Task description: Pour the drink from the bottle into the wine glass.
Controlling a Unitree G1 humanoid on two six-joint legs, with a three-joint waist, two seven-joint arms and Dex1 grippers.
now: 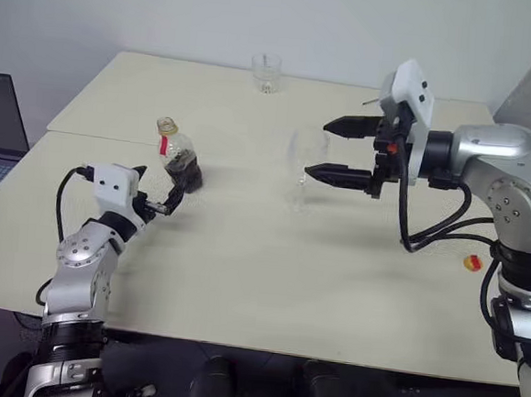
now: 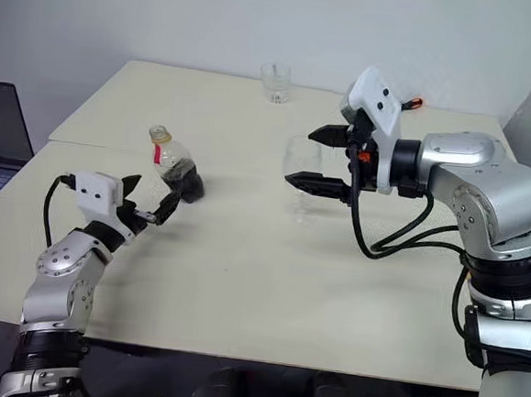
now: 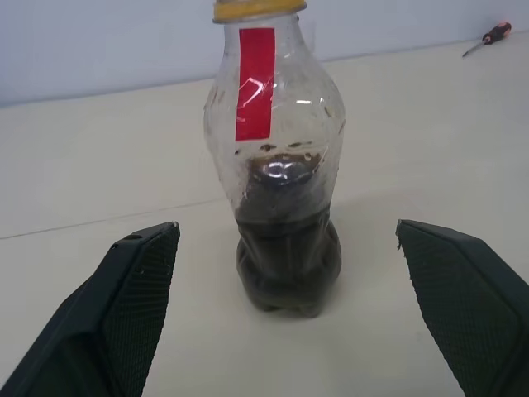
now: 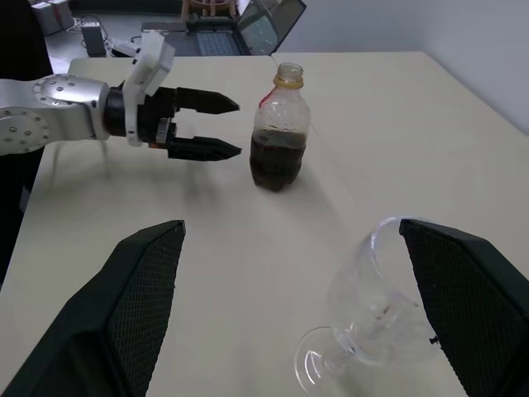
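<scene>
So nearest the camera, the left gripper (image 1: 160, 193) is sitting low over the table (image 1: 259, 281) with its two black fingers spread wide apart, pointed straight at the bottle (image 1: 179, 155). Nothing is pinched yet. In the left wrist view the bottle stands right between the two pads with clear gaps on both sides, so this looks like the lineup for a side grab around the body, which makes sense if you want to tip it afterwards.

The bottle itself is upright on the table, cap already off by the looks of it, just the yellow neck ring and a red label strip. The drink (image 3: 285, 248), dark cola stuff, fills the lower part only.

A bit further in, the wine glass (image 2: 301, 178) stands upright and empty, well apart from the bottle on the robot's right. The right gripper (image 1: 338, 151) hangs just beside the bowl at about bowl height, jaws apart too, holding nothing. My guess is it's there to steady the glass for the pour, but can't say for sure.

Way at the back edge there's a short tumbler (image 1: 266, 73), not involved. There's also a small red-and-yellow cap (image 1: 472, 263) lying near the right arm.
</scene>
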